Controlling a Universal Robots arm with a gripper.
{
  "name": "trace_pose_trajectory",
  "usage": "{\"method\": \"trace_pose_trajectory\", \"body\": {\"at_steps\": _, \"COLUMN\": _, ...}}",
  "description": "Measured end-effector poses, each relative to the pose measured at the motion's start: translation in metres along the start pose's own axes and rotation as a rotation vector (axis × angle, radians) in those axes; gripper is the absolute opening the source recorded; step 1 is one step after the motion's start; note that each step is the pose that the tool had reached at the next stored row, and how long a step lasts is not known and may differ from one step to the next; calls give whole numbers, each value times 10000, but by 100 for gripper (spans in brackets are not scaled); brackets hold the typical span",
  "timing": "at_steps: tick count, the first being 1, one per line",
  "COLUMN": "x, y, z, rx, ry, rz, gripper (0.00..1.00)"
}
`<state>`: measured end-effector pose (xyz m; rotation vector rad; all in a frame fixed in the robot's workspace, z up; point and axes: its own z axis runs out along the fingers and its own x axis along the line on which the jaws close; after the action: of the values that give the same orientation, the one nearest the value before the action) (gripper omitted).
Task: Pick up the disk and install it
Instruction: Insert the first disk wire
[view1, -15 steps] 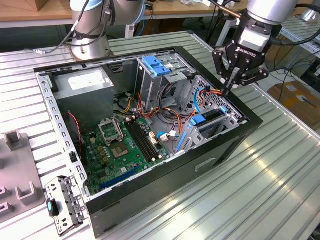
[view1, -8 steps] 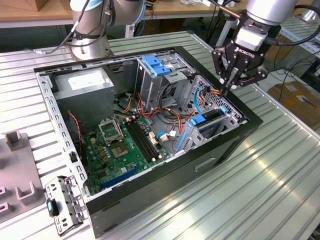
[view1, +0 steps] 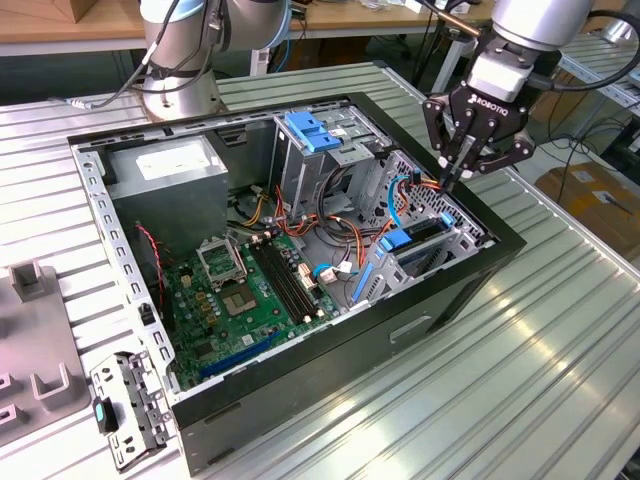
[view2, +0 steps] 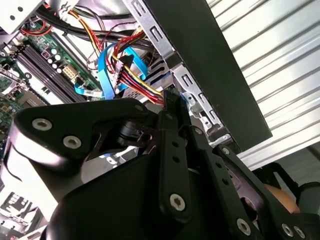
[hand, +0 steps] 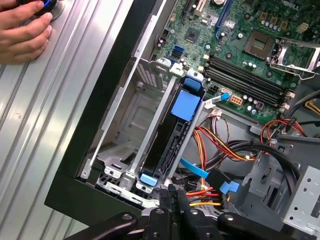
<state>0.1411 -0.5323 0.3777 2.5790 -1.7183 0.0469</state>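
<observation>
The gripper (view1: 452, 180) is seen in the exterior view at the far corner of the open computer case (view1: 300, 400), at the exterior view's right, with its fingers brought together into a narrow tip and something thin held between them. The tip is poised at the cable bundle (view1: 425, 185) just beside the drive bay.

The disk (hand: 167, 145) is seated edge-on in the drive bay, in a carrier with a blue tab (hand: 186, 104) (its label is not visible from this angle). In the first wrist view the closed fingers (hand: 172, 200) are placed just past the near end of the carrier, by the red and yellow power wires (hand: 220, 150).

In the second wrist view the fingers (view2: 172, 120) are seen closed at the multi-coloured connector wiring (view2: 135, 75), close to the case's metal side rail (view2: 195, 95).

The motherboard (view1: 245, 290) lies exposed on the case floor; a grey power-supply box (view1: 165, 175) sits at the back corner. The case rests on a ribbed metal worktop (view1: 540, 330). A person's hand (hand: 22, 32) rests on the worktop, well apart from the case.
</observation>
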Motion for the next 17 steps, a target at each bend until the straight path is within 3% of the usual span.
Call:
{"method": "trace_pose_trajectory", "body": {"at_steps": 2, "x": 0, "y": -1, "z": 1, "rx": -11, "ry": -5, "rz": 229, "gripper": 16}}
{"method": "trace_pose_trajectory", "body": {"at_steps": 17, "x": 0, "y": 0, "z": 2, "rx": -13, "ry": -7, "rz": 263, "gripper": 16}}
